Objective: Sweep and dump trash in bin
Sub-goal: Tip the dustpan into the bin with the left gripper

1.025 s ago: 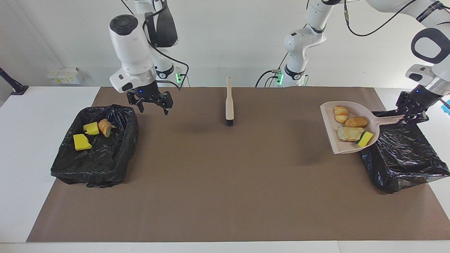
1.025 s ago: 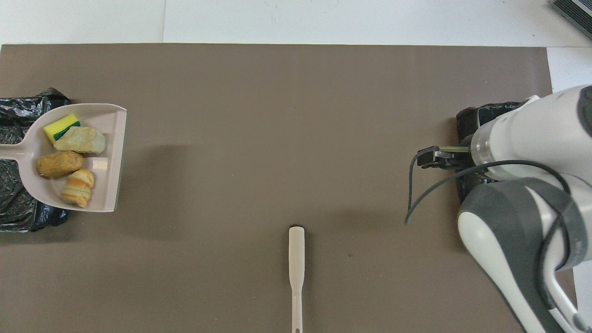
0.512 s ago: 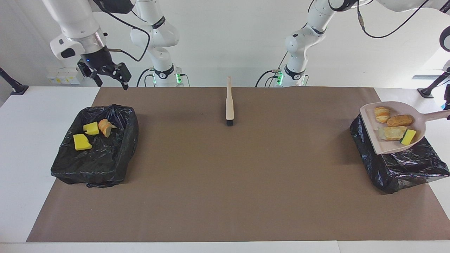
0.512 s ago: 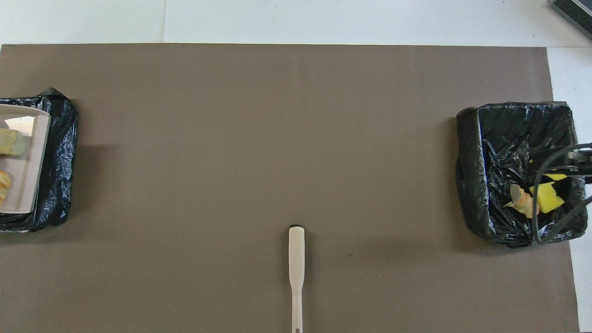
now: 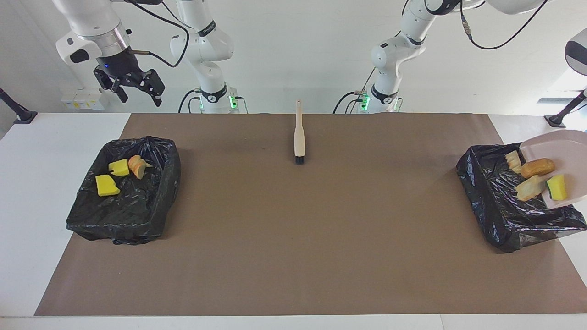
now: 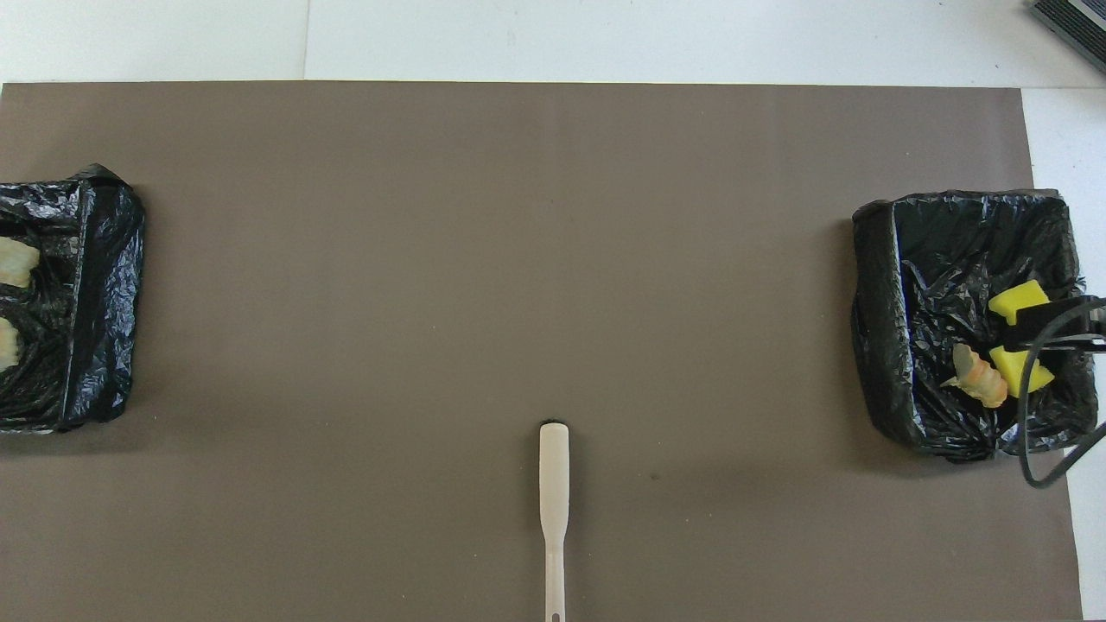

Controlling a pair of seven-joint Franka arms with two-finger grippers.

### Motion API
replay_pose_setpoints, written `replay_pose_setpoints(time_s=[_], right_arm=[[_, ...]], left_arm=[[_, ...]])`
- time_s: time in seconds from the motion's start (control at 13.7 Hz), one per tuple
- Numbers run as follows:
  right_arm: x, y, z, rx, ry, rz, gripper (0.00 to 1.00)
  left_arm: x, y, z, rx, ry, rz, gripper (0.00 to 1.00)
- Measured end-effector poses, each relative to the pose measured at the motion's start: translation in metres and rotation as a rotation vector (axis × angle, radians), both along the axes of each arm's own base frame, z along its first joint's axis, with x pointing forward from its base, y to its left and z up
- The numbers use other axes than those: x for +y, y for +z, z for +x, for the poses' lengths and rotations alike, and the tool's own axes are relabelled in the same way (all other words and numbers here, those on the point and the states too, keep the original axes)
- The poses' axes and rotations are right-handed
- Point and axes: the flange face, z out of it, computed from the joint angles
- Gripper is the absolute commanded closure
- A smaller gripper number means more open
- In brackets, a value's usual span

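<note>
Left hand is out of frame; it is closed, presumably on the handle of the dustpan (image 5: 562, 146), though the grip itself can't be seen. Dustpan is tipped steeply over the black-lined bin (image 5: 495, 201) at the left arm's end, lip down, so the load slides off: three bread-like lumps (image 5: 536, 167) and a green-backed sponge piece (image 5: 556, 187) are caught at the lip, over the bin. Right hand (image 5: 137, 90) is held high, fingers spread wide, empty, parked above the tabletop near the second bin (image 5: 151, 201), clear of the dump. Two yellow sponge pieces (image 5: 106, 185) and a lump (image 5: 136, 165) are already lying in that bin. Brush (image 5: 299, 137) is laid mid-tabletop, sweeping judged finished.
</note>
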Motion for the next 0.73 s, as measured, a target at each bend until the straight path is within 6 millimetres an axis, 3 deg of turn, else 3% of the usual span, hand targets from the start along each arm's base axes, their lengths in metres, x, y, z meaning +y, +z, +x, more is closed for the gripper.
replay_pose_setpoints(time_s=[0.22, 0.73], right_arm=[[0.0, -0.003, -0.001, 0.01, 0.024, 0.002, 0.0], [0.0, -0.003, -0.001, 0.011, 0.025, 0.002, 0.0]], left_arm=[[-0.014, 0.006, -0.005, -0.048, -0.055, 0.068, 1.0], [-0.021, 0.011, -0.01, -0.069, -0.066, 0.068, 1.0]])
